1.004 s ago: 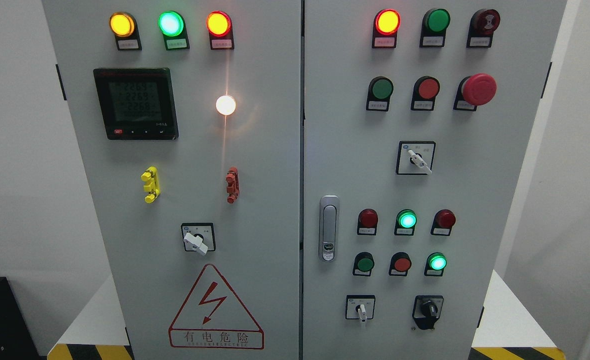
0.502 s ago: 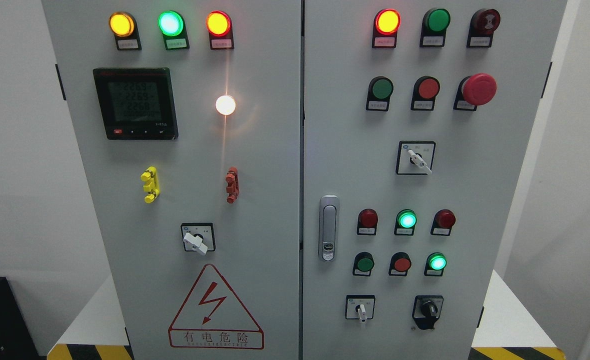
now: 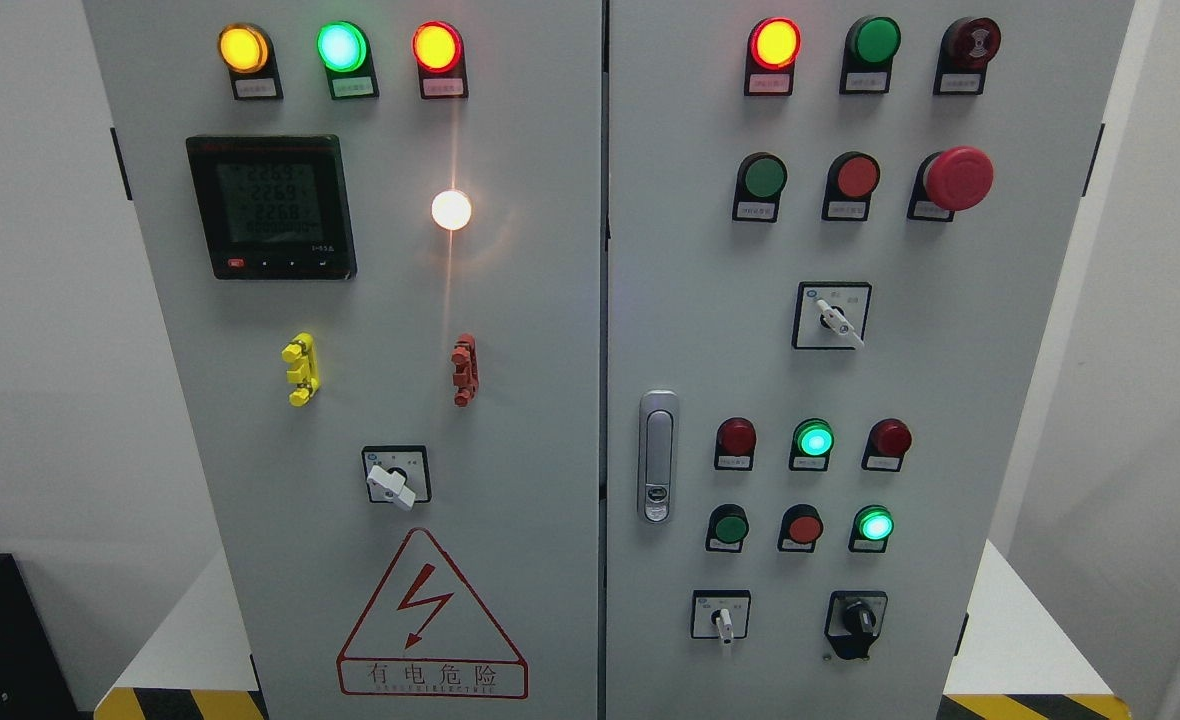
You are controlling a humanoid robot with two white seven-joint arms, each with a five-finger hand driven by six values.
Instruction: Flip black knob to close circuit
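Neither robot hand appears in the head view, so their state cannot be told, nor how the knob lies relative to them. The small black rotary knob (image 3: 858, 619) sits on the grey metal cabinet's right door (image 3: 930, 400), near its bottom edge, at three o'clock from a white-handled selector switch (image 3: 721, 617).

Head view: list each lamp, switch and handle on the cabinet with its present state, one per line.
black knob: untouched, no hand in view
top left lamps: yellow, green, red, all lit
white lamp: lit
meter: display on, digits blurred
top right red lamp: lit
green lamp beside it: unlit
emergency stop: state unclear
lower green lamps: two lit
door handle: flush, doors shut
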